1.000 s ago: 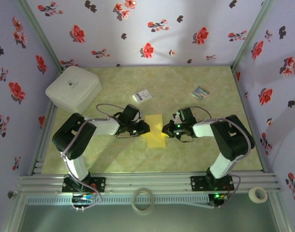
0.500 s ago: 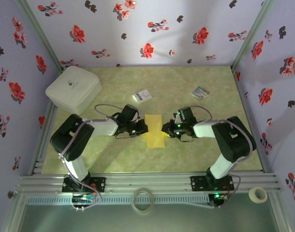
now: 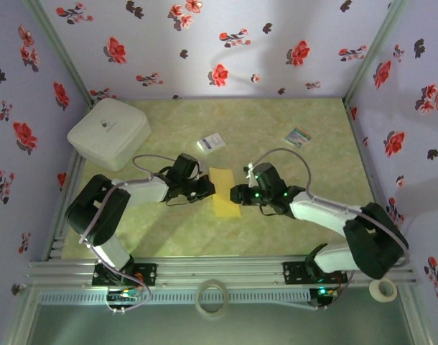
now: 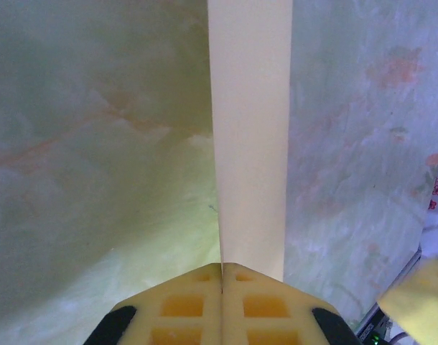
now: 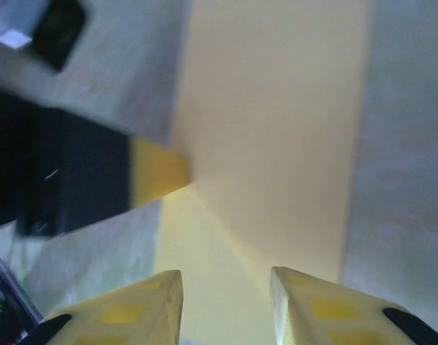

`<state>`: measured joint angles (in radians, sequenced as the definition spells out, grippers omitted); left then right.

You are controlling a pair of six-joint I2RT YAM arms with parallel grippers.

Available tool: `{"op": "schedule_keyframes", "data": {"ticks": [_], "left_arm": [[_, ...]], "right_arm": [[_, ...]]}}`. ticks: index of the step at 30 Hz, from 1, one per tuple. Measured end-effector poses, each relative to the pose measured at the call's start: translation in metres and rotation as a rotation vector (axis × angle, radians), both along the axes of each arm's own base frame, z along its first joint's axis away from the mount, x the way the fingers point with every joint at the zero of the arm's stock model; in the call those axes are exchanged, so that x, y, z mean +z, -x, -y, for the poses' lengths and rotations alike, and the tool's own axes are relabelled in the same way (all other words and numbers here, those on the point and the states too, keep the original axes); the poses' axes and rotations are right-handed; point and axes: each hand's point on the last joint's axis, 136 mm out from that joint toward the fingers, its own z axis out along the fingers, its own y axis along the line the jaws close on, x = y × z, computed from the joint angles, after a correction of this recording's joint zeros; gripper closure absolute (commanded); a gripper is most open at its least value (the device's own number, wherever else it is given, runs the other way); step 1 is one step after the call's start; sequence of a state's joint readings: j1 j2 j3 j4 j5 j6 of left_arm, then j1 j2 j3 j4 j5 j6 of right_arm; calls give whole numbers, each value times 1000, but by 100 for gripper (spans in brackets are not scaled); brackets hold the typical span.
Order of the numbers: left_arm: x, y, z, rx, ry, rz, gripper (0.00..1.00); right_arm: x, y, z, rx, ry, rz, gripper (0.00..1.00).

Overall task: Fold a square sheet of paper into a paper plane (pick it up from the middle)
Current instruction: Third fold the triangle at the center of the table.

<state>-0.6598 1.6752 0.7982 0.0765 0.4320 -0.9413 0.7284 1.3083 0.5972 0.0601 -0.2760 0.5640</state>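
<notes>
1. The sheet of paper [image 3: 223, 192] is folded into a long, narrow yellow strip. It sits near the middle of the desk [image 3: 312, 223], between the two tools, with its long axis running from far to near and slightly slanted.
2. The left tool [image 3: 207, 188] is closed, its two yellow fingers [image 4: 183, 305] pressed together on the left long edge of the sheet of paper. In the left wrist view the strip runs straight away from the seam between them.
3. The right tool [image 3: 235, 194] is at the strip's opposite long edge, facing the left tool. Its fingers [image 5: 309, 305] stand apart, and the yellow paper shows through the gap between them.
4. In the right wrist view, a yellow fingertip of the left tool touches the far edge of the strip.
5. Whether the strip lies flat on the desk or is raised off it cannot be told.
6. A white box [image 3: 109, 131] stands in the far left corner of the desk.
7. A small white card with blue print [image 3: 211, 142] lies beyond the strip, well apart from it.
8. A small striped card [image 3: 298, 136] lies further right.
9. Two tape rolls [image 3: 212, 298] [image 3: 382, 289] lie on the near ledge in front of the arm bases.
</notes>
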Motion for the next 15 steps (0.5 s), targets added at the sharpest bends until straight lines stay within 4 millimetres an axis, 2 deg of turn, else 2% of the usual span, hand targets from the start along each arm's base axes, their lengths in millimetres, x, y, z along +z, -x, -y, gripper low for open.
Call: {"op": "schedule_keyframes", "data": {"ticks": [3,5,10,15], "left_arm": [[0,1,0,-2,0,-4,97],[0,1,0,-3,1,-4,97],[0,1,0,-4,3,-5,97],[0,2,0,1,5,-9,97]], "right_arm": [[11,21,-16,124,45,190,46],[9,36,-23,214,103,298,46],[-10,60,-38,397,287,506,44],[-31,63,-43,465,472,660,43]]}}
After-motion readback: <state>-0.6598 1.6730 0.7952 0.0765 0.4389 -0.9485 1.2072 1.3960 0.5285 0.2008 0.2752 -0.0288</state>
